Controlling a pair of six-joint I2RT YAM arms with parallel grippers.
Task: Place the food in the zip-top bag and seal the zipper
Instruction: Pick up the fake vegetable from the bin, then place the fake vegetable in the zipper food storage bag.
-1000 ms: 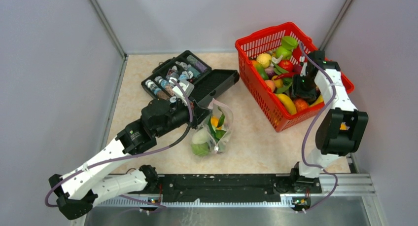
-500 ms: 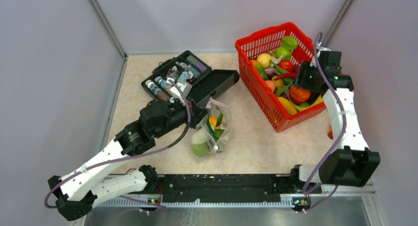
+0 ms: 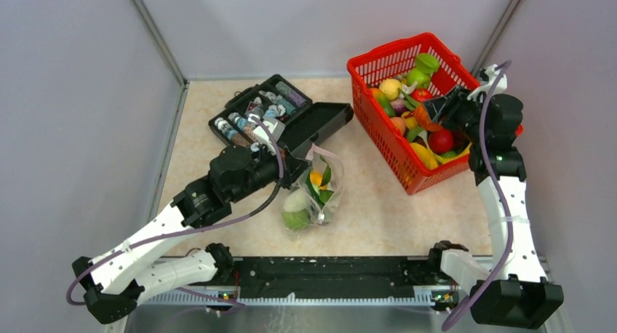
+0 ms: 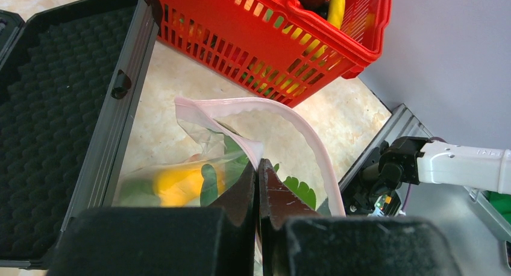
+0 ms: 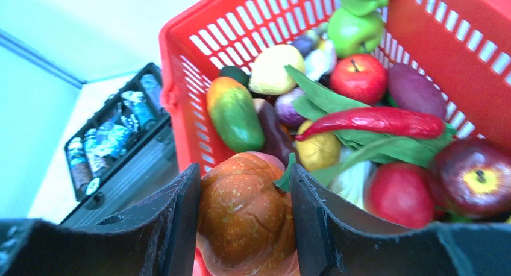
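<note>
The clear zip-top bag (image 3: 314, 195) lies mid-table with a green apple, a white radish and yellow food inside. My left gripper (image 3: 300, 161) is shut on its pinkish zipper (image 4: 289, 110) edge and holds the mouth open; the left wrist view shows the jaws pinched on the strip (image 4: 258, 167). My right gripper (image 3: 431, 109) is raised above the red basket (image 3: 378, 57), shut on a small orange pumpkin (image 5: 244, 219). Several toy fruits and vegetables fill the basket, among them a red chilli (image 5: 379, 122) and a red apple (image 5: 360, 77).
An open black case (image 3: 280, 115) with small bottles stands at the back left, its foam-lined lid (image 4: 54, 107) next to the bag. Grey walls close in both sides. A black rail (image 3: 327, 275) runs along the near edge.
My right gripper has lifted out of the basket with the orange pumpkin and swung up and back. The left arm and bag have stayed put.
</note>
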